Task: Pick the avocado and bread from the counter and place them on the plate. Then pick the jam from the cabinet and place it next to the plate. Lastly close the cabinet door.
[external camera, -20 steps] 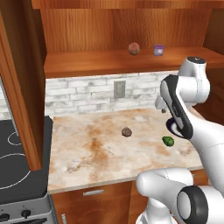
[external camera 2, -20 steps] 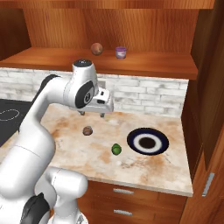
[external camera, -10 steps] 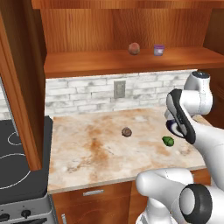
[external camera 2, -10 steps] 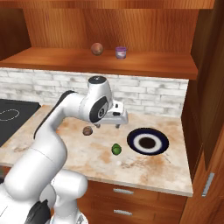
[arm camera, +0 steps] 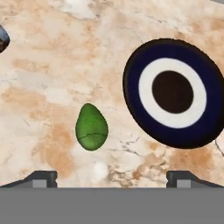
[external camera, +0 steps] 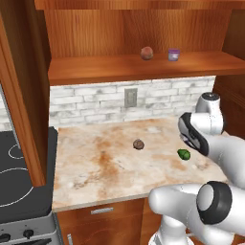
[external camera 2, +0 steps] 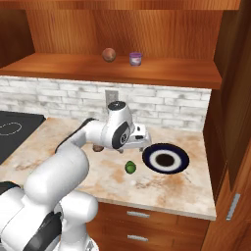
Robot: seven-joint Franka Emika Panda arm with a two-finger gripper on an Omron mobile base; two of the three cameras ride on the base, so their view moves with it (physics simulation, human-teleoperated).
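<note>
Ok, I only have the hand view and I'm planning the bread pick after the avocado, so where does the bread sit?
Observer: The bread lies on the counter, to the left of the avocado and apart from it.
Operator: And the jam?
Observer: The jam stands on the cabinet shelf, just right of a reddish-brown ball and not touching it.
Operator: What borders the counter?
Observer: A black stovetop adjoins its left end.
</note>
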